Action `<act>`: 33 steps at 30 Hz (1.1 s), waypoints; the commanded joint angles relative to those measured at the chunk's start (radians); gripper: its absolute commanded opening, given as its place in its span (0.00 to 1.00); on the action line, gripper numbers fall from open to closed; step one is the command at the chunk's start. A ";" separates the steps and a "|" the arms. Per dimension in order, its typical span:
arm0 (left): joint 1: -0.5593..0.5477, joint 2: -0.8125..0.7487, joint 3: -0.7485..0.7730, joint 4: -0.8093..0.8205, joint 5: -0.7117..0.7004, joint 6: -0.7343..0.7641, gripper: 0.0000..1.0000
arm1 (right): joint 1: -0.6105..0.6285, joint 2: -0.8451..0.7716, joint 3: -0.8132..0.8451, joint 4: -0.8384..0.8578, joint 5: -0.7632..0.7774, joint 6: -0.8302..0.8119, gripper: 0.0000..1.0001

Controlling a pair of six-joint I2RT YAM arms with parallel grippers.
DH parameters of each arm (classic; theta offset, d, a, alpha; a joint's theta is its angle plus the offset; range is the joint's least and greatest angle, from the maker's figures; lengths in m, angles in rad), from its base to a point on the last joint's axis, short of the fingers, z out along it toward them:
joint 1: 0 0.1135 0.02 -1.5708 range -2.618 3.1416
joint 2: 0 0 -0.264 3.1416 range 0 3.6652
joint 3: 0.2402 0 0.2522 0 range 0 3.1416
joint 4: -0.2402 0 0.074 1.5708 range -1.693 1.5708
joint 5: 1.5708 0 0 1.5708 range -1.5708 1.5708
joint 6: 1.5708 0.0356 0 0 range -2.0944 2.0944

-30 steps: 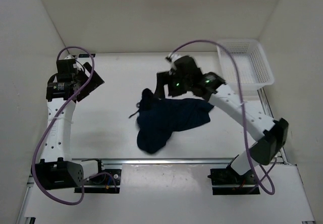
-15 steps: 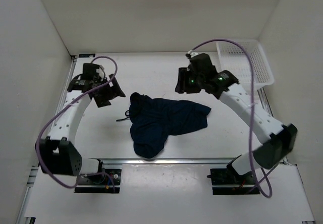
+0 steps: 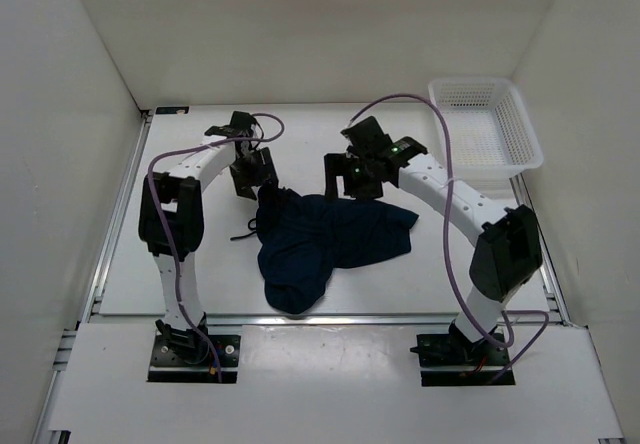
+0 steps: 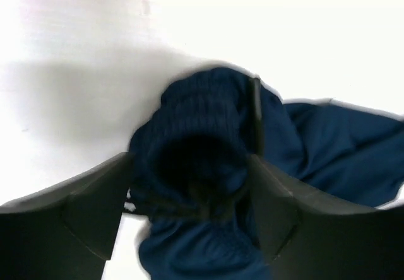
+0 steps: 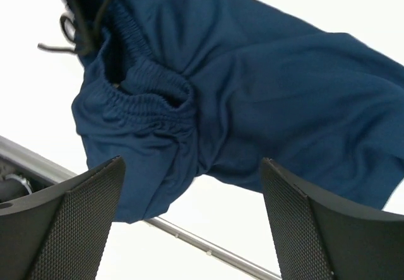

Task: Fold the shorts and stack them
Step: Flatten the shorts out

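Navy shorts (image 3: pixel 335 236) lie crosswise, waistband (image 3: pixel 272 204) pointing left.

no readable text, labels, brands or numbers in any view; nothing printed on the shorts (image 3: pixel 325 239) or the white basket (image 3: pixel 487 124) right of them

A robot laboratory cell is indicated. A white table (image 3: pixel 200 264) is enclosed at the back and on both sides by plain white panels (image 3: pixel 70 114), as in a booth built for recording. Two white and black arms, left (image 3: pixel 170 219) and right (image 3: pixel 455 204), stand on black bases in front of an aluminium rail (image 3: pixel 340 317) at the near edge. Purple cables (image 3: pixel 400 97) are looped loosely along the arms. A white plastic basket (image 3: pixel 485 124) is set in the far right corner.
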 commanded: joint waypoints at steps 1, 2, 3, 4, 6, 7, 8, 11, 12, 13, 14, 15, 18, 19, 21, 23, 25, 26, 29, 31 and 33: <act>-0.004 0.029 0.071 -0.008 0.040 0.036 0.67 | 0.072 0.087 0.020 0.029 -0.091 -0.039 0.91; -0.004 0.041 0.085 -0.008 0.060 0.062 0.52 | 0.086 0.110 0.021 0.042 -0.091 -0.039 0.91; -0.004 0.041 0.085 -0.008 0.071 0.062 0.39 | 0.107 0.153 0.021 0.053 -0.091 -0.062 0.91; -0.004 0.041 0.085 -0.008 0.071 0.062 0.16 | 0.108 0.170 0.021 0.069 -0.109 -0.074 0.91; -0.004 0.031 0.076 -0.017 0.071 0.062 0.10 | 0.120 0.218 0.021 0.104 -0.109 -0.095 0.90; -0.004 0.017 0.076 -0.017 0.071 0.062 0.10 | 0.120 0.232 0.021 0.104 -0.109 -0.096 0.88; -0.004 0.017 0.076 -0.017 0.071 0.062 0.10 | 0.120 0.242 0.021 0.121 -0.109 -0.106 0.85; -0.004 -0.012 0.076 -0.027 0.080 0.062 0.10 | 0.120 0.278 0.021 0.177 -0.143 -0.106 0.73; -0.004 -0.027 0.076 -0.027 0.080 0.062 0.10 | 0.120 0.297 0.021 0.187 -0.143 -0.106 0.62; -0.004 -0.040 0.076 -0.037 0.080 0.062 0.10 | 0.120 0.307 0.021 0.187 -0.143 -0.106 0.53; -0.004 -0.040 0.076 -0.037 0.091 0.062 0.10 | 0.120 0.307 0.036 0.196 -0.152 -0.106 0.39; 0.005 -0.052 0.085 -0.046 0.091 0.062 0.10 | 0.120 0.319 0.045 0.196 -0.152 -0.106 0.15; 0.014 -0.074 0.117 -0.074 0.100 0.062 0.10 | 0.120 0.270 0.065 0.187 -0.112 -0.106 0.00; 0.026 -0.087 0.146 -0.074 0.100 0.062 0.10 | 0.120 0.253 0.065 0.173 -0.088 -0.115 0.00; 0.036 -0.087 0.200 -0.099 0.137 0.062 0.10 | 0.079 0.206 0.108 0.161 -0.040 -0.125 0.00; 0.062 -0.078 0.342 -0.146 0.151 0.062 0.10 | 0.028 0.171 0.157 0.129 -0.028 -0.149 0.00; 0.071 -0.031 0.478 -0.221 0.165 0.062 0.10 | -0.010 0.161 0.282 0.100 0.000 -0.166 0.00; 0.071 -0.011 0.634 -0.246 0.180 0.062 0.10 | -0.047 0.161 0.331 0.071 0.000 -0.166 0.00; 0.092 0.006 0.803 -0.240 0.238 0.006 0.10 | -0.104 0.149 0.490 0.035 -0.011 -0.177 0.00; 0.093 -0.018 0.792 -0.195 0.309 -0.022 0.10 | -0.122 0.140 0.534 0.035 -0.011 -0.177 0.00; 0.067 -0.018 0.862 -0.195 0.318 -0.041 0.10 | -0.135 0.097 0.535 0.035 -0.011 -0.157 0.00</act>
